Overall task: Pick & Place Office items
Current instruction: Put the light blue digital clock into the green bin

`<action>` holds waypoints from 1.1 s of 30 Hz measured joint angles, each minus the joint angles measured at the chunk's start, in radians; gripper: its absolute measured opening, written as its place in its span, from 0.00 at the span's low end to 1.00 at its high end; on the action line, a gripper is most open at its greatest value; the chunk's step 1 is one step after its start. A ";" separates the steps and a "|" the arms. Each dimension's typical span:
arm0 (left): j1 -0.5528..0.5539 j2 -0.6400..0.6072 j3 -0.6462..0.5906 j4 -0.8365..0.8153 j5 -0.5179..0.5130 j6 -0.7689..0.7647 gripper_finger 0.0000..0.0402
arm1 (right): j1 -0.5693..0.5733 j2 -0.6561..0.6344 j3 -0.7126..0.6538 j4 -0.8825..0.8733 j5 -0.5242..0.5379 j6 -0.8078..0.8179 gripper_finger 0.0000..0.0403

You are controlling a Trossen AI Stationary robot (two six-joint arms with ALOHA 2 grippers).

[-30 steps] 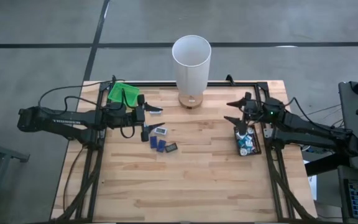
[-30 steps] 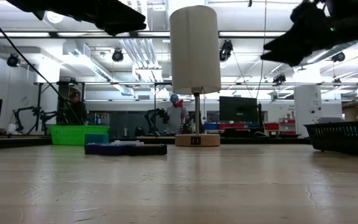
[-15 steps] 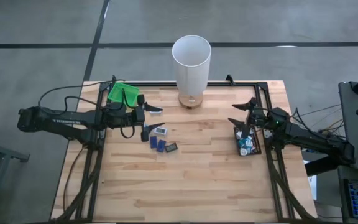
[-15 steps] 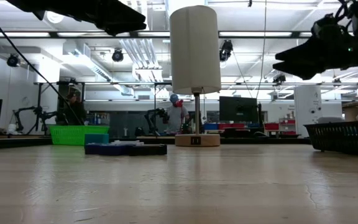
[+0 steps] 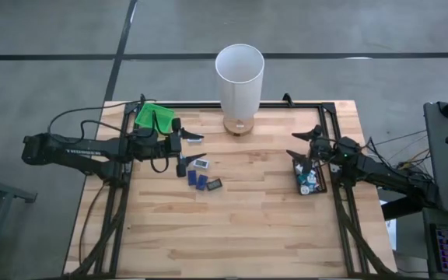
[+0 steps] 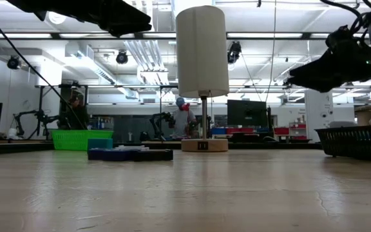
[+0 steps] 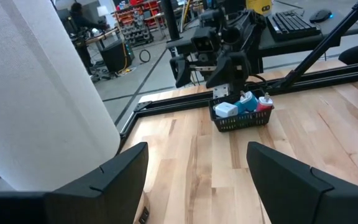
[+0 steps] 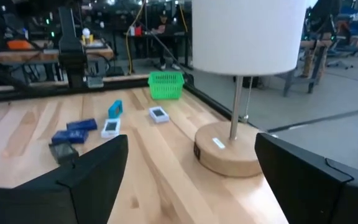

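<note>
Office items [image 8: 73, 132] (low view: dark sliver)

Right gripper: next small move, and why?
Probably keep lowering it toward the black basket. The right gripper hovers open and empty above the black basket, which already holds pieces, while the left gripper waits open beside the loose office items.

Dark blue office items [image 5: 201, 180] (one teal), green tray [image 5: 153, 117].

Robotics lab: other robot arms [image 6: 28, 119], ceiling tracks.
</note>
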 joint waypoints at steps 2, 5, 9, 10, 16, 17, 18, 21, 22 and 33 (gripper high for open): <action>0.000 0.000 0.000 0.000 0.000 0.000 0.70 | 0.000 -0.001 0.000 -0.010 0.000 -0.008 0.87; 0.000 0.000 0.000 0.000 0.000 0.000 0.70 | 0.000 -0.001 0.000 -0.029 0.000 -0.011 0.87; 0.000 0.000 0.000 0.000 0.000 0.000 0.70 | 0.000 -0.001 0.000 -0.051 0.012 -0.010 0.87; 0.000 0.000 0.000 0.000 0.000 0.000 0.70 | 0.000 -0.001 0.000 -0.050 0.015 -0.011 0.87; 0.000 0.000 0.000 0.000 0.000 0.000 0.70 | 0.000 -0.034 0.000 -0.038 0.016 -0.037 0.87; 0.000 0.000 0.000 0.000 0.000 0.000 0.70 | 0.000 -0.046 0.000 -0.039 0.019 -0.040 0.87; 0.000 0.000 0.000 0.000 0.000 0.000 0.70 | 0.000 -0.058 0.000 -0.041 0.022 -0.042 0.87; -0.001 0.000 0.000 0.000 0.000 0.000 0.70 | 0.000 -0.100 0.000 -0.053 0.047 -0.046 0.87; -0.001 0.000 0.000 0.000 0.000 0.000 0.70 | 0.000 -0.117 0.000 -0.057 0.057 -0.046 0.87; -0.001 0.000 0.000 0.000 0.000 0.000 0.70 | -0.001 -0.158 0.000 -0.097 0.059 -0.057 0.87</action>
